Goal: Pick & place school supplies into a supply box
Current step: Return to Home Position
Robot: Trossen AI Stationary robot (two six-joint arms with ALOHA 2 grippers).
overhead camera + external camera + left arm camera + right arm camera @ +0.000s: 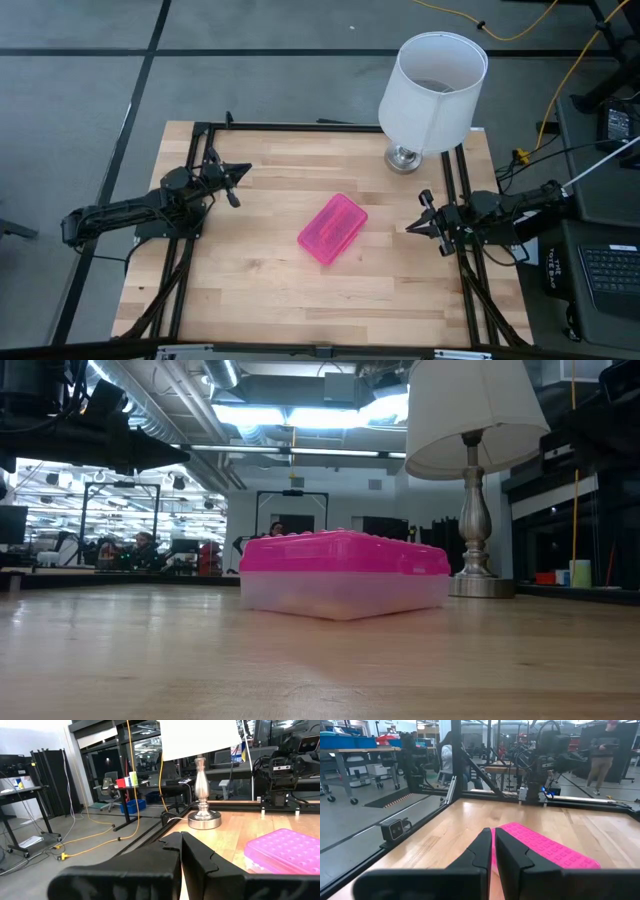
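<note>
Supply box (333, 229): lid shut, pink side up, centre frame on table (250, 285); no supplies visible outside. Left gripper (244, 168), centre-left, and right gripper (411, 228), centre-right: fingers pressed together, empty, parked clear, packing apparently complete.

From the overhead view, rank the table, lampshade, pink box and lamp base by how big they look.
Largest to smallest:
1. table
2. lampshade, though it stands nearer the camera
3. pink supply box
4. lamp base
</note>
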